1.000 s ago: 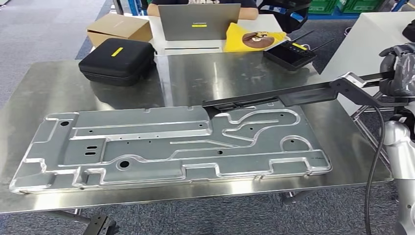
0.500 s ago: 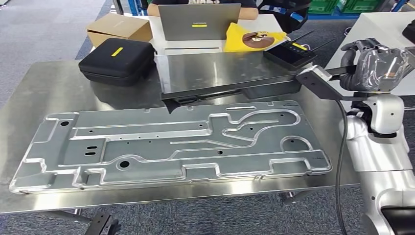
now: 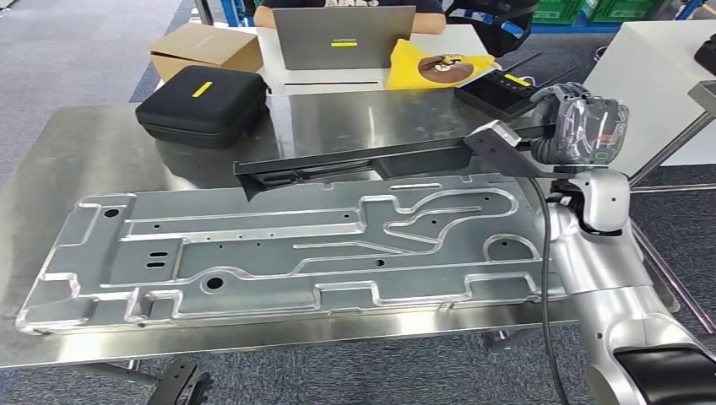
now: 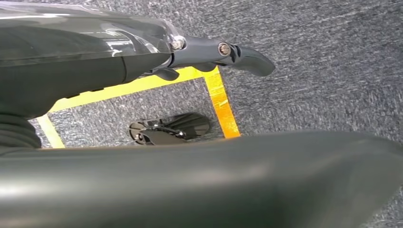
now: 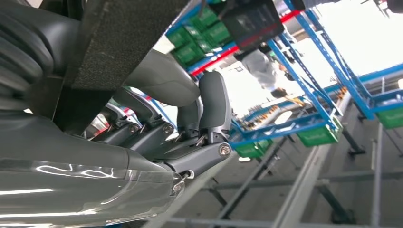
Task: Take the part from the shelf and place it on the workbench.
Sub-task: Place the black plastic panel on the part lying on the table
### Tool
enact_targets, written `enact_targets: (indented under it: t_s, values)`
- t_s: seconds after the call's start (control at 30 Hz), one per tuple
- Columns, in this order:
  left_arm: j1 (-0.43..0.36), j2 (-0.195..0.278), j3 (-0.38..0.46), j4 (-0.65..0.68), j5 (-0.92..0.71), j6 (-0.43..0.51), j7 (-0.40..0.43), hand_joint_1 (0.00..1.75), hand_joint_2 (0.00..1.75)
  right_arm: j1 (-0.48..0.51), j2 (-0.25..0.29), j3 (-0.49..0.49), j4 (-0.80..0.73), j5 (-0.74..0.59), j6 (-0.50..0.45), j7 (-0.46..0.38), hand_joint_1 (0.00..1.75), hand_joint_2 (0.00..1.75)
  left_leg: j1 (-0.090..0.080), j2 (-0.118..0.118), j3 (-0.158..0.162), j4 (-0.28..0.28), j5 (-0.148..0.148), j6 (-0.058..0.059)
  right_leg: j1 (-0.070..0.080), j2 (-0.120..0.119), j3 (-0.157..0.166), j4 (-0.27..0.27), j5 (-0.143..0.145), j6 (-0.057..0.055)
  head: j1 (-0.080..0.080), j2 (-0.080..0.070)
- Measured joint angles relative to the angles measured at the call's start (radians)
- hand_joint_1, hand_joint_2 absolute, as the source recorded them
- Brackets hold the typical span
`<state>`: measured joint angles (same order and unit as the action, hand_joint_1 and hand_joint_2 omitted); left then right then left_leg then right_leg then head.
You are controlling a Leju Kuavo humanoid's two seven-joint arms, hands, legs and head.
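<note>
Silver stamped sheet-metal panel (image 3: 287,249) lies flat on the steel surface (image 3: 76,143) nearest me. Above its far edge, my right hand (image 3: 583,126) has its fingers (image 5: 209,109) wrapped round the long black metal part (image 3: 355,162), carried off the shelf but not yet set down. Whether my left hand's (image 4: 142,52) fingers are spread or curled, I cannot tell.

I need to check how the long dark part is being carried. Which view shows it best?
The head view: the long dark metal bar shows whole, above the stamped grey metal panel, gripped by the right robot hand. The right wrist view shows its dark end close up.
</note>
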<state>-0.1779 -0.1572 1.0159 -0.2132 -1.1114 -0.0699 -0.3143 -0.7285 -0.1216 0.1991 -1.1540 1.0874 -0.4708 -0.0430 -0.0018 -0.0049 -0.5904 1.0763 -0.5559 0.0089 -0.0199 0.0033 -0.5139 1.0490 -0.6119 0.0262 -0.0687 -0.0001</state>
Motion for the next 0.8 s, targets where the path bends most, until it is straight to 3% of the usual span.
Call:
enact_targets:
  t_s: [0.8]
  values:
    - [-0.001,0.000,-0.016,0.000,0.031,0.007,0.000,0.00,1.75,0.007,0.068,0.010,0.299,-0.032,-0.086,-0.061,1.75,1.75,0.000,0.000,0.000,0.000,0.000,0.000,0.000,0.000,0.000,0.000,0.000,0.000,0.000,0.000]
